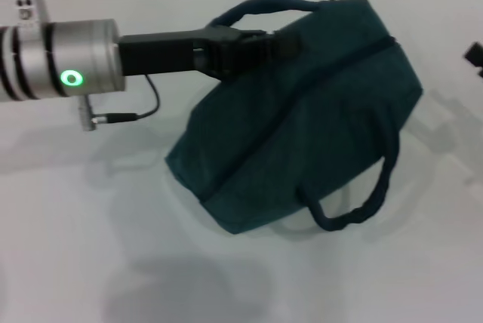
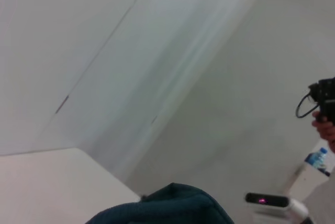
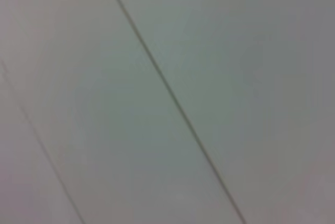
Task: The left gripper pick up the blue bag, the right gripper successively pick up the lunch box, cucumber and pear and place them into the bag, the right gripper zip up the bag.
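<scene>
The blue bag lies tilted on the white table, its zip seam running across the top and looking closed. One handle arches up at the far side and the other hangs at the near side. My left gripper reaches in from the left and is shut on the bag's top edge under the far handle. A bit of the bag shows in the left wrist view. A black part of my right gripper shows at the right edge. The lunch box, cucumber and pear are out of view.
The left arm's silver joint with a green light and a dangling cable sits at the left. In the left wrist view a person's hand and a water bottle are far off. The right wrist view shows only a pale surface.
</scene>
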Motion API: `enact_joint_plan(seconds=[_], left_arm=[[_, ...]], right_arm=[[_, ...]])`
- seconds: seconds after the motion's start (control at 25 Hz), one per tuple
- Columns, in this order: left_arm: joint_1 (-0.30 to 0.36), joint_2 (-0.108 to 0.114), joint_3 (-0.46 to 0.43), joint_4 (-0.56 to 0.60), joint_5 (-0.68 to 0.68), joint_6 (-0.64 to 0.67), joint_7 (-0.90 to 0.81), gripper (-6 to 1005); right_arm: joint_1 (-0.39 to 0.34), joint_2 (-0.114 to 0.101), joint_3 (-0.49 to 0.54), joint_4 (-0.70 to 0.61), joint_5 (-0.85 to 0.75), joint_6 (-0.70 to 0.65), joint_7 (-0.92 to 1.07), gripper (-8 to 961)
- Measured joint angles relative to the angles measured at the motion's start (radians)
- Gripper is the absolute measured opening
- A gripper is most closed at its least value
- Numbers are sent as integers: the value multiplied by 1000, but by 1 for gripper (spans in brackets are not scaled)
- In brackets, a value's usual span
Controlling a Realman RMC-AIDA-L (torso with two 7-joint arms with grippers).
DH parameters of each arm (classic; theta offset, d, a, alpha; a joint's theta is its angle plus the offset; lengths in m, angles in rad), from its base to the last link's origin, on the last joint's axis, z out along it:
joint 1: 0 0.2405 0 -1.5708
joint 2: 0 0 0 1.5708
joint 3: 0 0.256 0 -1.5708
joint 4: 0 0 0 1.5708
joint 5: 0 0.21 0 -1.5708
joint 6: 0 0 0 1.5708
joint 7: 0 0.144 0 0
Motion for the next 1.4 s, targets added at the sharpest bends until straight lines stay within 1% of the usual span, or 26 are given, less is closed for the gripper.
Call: enact_joint_plan(seconds=[0.16,0.32,0.52,0.76,0.96,1.08,1.28,1.4], left_arm=[[0,0,96,-2,-43,-85,0,121],[-8,0,163,-22,-74,-155,1,135],[-29,4,176,-82,-63,-242,2,152],[-38,2,177,-94,-64,-260,27,173],[-35,5,169,-91,-116,-260,38,392],[-31,11,161,-85,-148,-260,45,455],[-36,28,149,-79,-172,-261,59,561],[-36,36,149,-45,-178,-247,95,624]], right_arm=[[-26,-4,27,1,-1,-14,-1,800],[-34,-4,29,1,-1,-15,-2,805],[-37,-2,30,1,0,-19,-2,810],[-37,0,30,1,0,-23,-2,817],[-37,-1,30,0,-1,-34,-2,822],[-33,-4,29,0,-4,-46,-3,825],[-21,-16,31,-25,-69,-64,-16,831],[-6,-25,30,-27,-92,-108,-43,834]])
